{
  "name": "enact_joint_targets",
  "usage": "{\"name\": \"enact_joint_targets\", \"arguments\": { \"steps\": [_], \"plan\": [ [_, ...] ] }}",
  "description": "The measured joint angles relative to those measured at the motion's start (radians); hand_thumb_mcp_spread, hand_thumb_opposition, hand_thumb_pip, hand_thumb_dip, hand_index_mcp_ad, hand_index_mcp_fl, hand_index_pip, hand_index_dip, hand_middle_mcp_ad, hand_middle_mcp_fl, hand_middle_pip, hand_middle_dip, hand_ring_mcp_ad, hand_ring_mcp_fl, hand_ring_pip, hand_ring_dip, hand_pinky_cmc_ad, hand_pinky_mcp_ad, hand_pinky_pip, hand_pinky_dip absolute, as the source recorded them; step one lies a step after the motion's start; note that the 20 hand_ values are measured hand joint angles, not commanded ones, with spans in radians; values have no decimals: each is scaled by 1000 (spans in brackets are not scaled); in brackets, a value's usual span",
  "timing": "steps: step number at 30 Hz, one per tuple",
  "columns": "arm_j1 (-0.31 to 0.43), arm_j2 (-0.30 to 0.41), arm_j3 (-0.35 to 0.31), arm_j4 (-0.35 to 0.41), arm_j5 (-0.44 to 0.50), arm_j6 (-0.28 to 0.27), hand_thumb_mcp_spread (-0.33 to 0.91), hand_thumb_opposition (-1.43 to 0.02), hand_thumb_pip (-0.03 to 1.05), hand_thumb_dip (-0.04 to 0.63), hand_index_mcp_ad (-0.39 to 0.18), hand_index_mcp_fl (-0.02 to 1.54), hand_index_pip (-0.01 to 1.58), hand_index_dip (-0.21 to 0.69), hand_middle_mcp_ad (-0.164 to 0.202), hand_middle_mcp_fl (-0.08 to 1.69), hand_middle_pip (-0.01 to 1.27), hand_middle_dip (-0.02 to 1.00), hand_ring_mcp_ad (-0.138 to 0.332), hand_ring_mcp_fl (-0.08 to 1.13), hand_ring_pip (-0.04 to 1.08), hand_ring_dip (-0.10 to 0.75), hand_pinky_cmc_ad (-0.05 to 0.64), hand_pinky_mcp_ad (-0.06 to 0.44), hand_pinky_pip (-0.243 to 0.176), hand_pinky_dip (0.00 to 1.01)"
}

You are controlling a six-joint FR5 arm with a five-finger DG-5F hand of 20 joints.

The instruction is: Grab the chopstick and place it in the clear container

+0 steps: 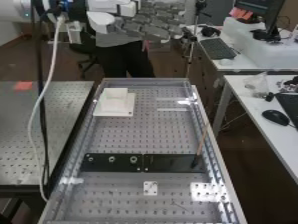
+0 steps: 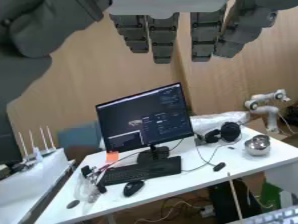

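presently, the hand (image 1: pixel 148 22) is at the top of the high view, with its fingers straight and well opened, and it has hold of nothing. the chopstick (image 1: pixel 201 140) stands tilted, right of the middle in this frame, its lower end at the black plate (image 1: pixel 173 164). a whitish square piece (image 1: pixel 106 106) sits left of the middle, on the far part of the perforated bench (image 1: pixel 133 134).
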Motion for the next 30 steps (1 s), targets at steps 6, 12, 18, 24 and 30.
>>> {"name": "enact_joint_targets", "arguments": {
  "steps": [6,12,18,24,30],
  "plan": [
    [-24,-44,-63,128,1,122,56,-623,319,-7,37,-5,68,-45,91,7,138,44,218,30,80,-17,213,175,-108,122],
    [-52,-84,-127,310,10,280,133,-668,414,-10,37,-3,68,28,91,2,155,65,218,21,80,-17,211,183,-129,124],
    [-77,-161,-183,511,85,482,202,-679,590,79,-14,108,87,206,87,223,159,239,227,-2,80,-14,265,201,-140,120],
    [-96,-268,-168,558,155,624,236,-726,672,162,-37,175,87,279,91,330,138,419,227,-2,80,10,295,232,-140,120],
    [-108,-346,-113,556,195,705,237,-742,808,258,-63,171,216,279,87,351,141,557,227,-2,86,79,316,232,-140,120]
  ]
}}
